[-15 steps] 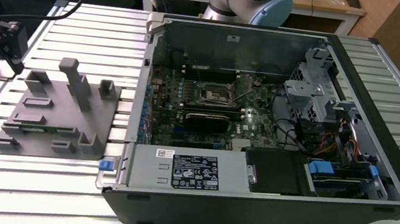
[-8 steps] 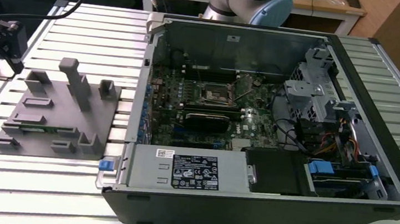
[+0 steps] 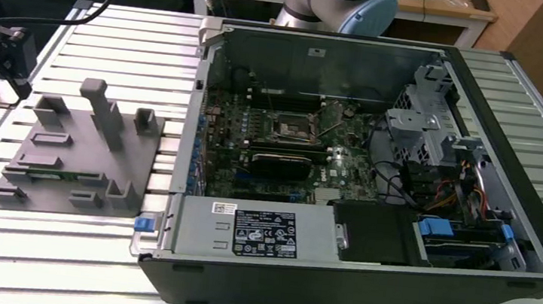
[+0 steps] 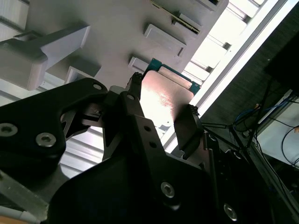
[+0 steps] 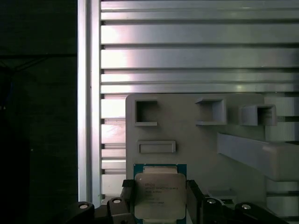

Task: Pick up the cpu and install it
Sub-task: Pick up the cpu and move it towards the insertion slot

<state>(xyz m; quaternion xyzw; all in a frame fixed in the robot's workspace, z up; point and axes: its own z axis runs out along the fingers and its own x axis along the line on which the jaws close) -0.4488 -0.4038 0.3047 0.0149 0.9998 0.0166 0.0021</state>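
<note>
Between the two black fingers [image 5: 128,195] of the gripper [image 5: 160,198] you have the cpu [image 5: 158,193], its pale silver top facing the camera and a green rim showing along its edges. In both wrist views the fingers press against two opposite edges of the chip, so the pincer is clenched on it. In the second wrist view the cpu [image 4: 166,93] sits at the tip of the gripper [image 4: 162,100], over a corner of the grey fixture tray [image 4: 117,28] and near the edge of the slatted metal table [image 4: 224,28].

In the exterior view your gripper [image 3: 0,89] stands at the exterior view's left, just beside the far left edge of the grey fixture tray [image 3: 67,168]. The open computer case [image 3: 526,179] lies on the table [image 3: 39,249] to the exterior view's right of the tray. The dark square socket frame [image 3: 290,128] on the board inside it is well apart from the gripper.
</note>
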